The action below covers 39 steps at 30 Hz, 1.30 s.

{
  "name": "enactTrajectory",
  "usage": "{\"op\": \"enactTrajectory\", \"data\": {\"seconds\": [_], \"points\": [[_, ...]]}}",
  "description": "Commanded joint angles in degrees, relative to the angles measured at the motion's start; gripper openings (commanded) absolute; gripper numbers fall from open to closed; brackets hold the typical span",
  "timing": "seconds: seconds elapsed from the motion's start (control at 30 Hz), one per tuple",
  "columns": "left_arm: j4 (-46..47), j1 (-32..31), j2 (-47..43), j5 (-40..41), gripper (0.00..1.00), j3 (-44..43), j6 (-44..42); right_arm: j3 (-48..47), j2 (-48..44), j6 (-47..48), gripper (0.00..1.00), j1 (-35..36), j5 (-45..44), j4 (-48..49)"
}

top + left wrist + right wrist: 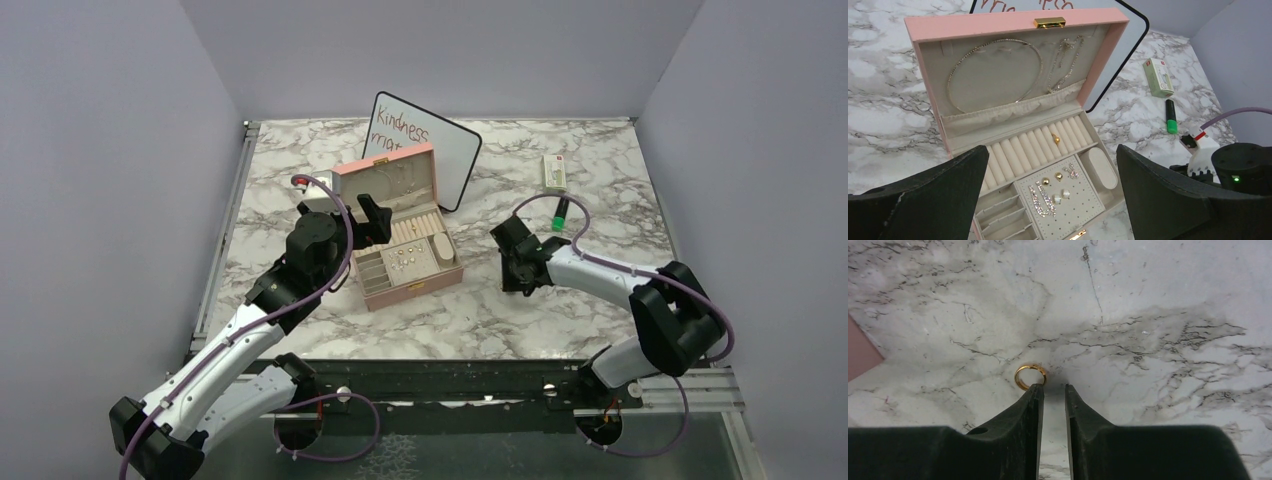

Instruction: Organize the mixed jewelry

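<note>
Marble table, one gold ring lying flat just off tip of right tool; jaws narrowly apart, nothing btwn. Left tool spread wide over pink box. Step: ring pickup, prob off-centre; next needs jaws straddling ring before closing

place: robot lab booth | signs: plain walls; marble-print table; arm mounting rail

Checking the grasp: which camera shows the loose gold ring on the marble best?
Right wrist view: the gold ring lies large and sharp on the marble, at one fingertip of the right claw. In the top view it is too small to find; the left wrist view misses it.
</note>
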<state>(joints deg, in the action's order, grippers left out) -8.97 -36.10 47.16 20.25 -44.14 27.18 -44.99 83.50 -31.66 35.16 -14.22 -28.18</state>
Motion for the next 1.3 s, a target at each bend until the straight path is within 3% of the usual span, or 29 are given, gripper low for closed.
{"op": "enactTrajectory", "data": {"seconds": [0.0,0.83,1.27], "points": [[1.44,0.15,-0.31,-0.88,0.99,0.37,0.53,-0.83,3.22,3.35,0.27,-0.24,2.19,3.33],[1.29,0.15,-0.19,0.05,0.99,0.46,0.24,-5.54,5.71,4.59,0.26,-2.82,3.08,6.85],[1.05,0.17,-0.40,-0.02,0.99,0.63,0.55,-4.80,6.95,4.50,0.19,-3.25,4.68,5.61]]}}
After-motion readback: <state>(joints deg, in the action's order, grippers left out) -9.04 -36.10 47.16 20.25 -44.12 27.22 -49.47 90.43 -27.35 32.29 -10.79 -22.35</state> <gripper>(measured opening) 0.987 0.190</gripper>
